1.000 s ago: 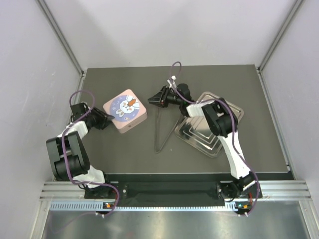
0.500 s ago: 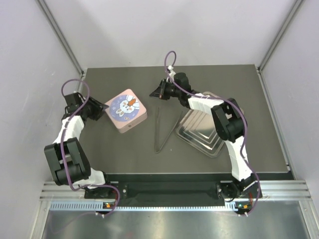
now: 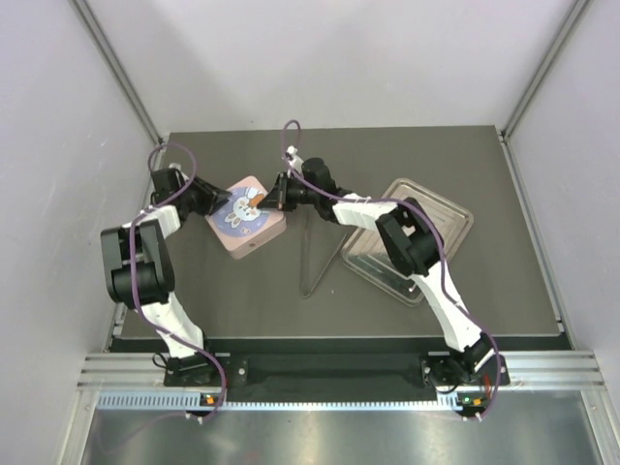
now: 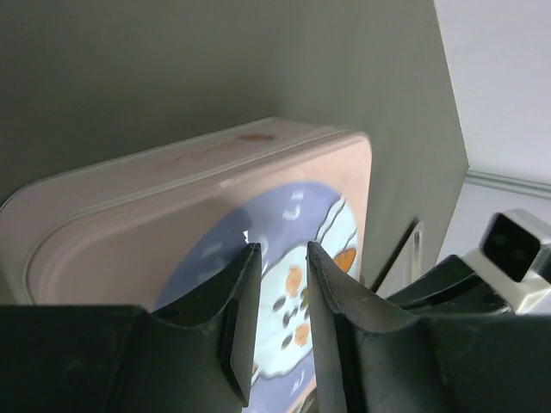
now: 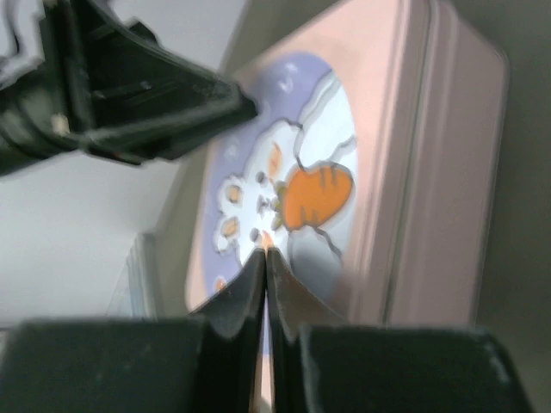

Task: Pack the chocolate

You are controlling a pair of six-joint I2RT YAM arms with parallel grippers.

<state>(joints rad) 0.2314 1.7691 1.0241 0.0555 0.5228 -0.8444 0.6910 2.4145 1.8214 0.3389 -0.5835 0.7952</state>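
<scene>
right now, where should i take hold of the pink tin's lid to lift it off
Probably the lid rim, the shallow band running round the side of the pink tin. Come in low at a straight side rather than a rounded corner, with one of the jaws on the flat top and the other catching under the lip. The top itself is flat and smooth, with nothing to pinch.

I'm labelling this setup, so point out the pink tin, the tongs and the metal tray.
pink tin (image 3: 244,218): top view, lid's rabbit picture.
tongs (image 3: 306,291): top view, joined end.
metal tray (image 3: 387,273): top view, bare floor.
</scene>
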